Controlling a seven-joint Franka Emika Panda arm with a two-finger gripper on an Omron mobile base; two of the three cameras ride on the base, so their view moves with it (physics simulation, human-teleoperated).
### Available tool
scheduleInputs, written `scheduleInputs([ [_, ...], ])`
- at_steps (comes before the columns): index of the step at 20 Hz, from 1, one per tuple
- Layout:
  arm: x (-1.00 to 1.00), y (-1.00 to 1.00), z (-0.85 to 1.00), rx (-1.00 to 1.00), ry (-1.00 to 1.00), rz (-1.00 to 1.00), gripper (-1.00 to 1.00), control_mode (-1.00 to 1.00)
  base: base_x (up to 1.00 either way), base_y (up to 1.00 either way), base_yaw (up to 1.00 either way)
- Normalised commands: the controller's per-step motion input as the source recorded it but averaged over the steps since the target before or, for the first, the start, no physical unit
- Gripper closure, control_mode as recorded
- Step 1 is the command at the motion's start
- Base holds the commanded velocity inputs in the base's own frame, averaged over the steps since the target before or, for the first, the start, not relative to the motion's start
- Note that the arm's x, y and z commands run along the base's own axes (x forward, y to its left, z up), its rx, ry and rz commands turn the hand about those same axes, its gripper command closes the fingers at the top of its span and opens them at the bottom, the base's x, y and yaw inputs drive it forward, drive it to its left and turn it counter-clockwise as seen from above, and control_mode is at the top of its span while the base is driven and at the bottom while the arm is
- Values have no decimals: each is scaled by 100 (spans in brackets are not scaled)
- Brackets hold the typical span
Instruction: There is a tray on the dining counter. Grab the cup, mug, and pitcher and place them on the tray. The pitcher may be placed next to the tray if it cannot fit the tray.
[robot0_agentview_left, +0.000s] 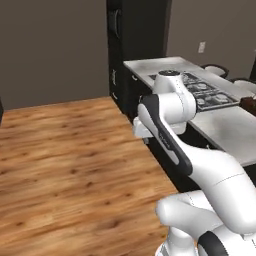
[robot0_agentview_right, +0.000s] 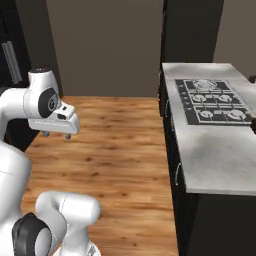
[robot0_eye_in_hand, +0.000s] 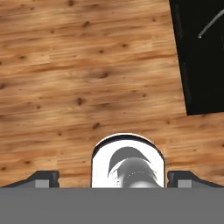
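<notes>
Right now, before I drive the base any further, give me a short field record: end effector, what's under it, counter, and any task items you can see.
end effector: open, holding nothing, pointing down
below it: bare wooden floor
dining counter: ahead and to the arm's right, apart from the end effector
cooktop: set in the counter's far half
near half of counter: bare marble
cup, mug, pitcher: cannot tell where they are

No readable text.
You find no labels, brands, numbers or signs legible on anything here.
</notes>
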Motion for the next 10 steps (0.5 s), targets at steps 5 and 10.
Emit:
scheduleInputs([
  [5, 0, 0, 0, 0, 0, 0, -100, 100, 100, 66, 13],
  [10, 0, 0, 0, 0, 0, 0, -100, 100, 97, 26, 50],
])
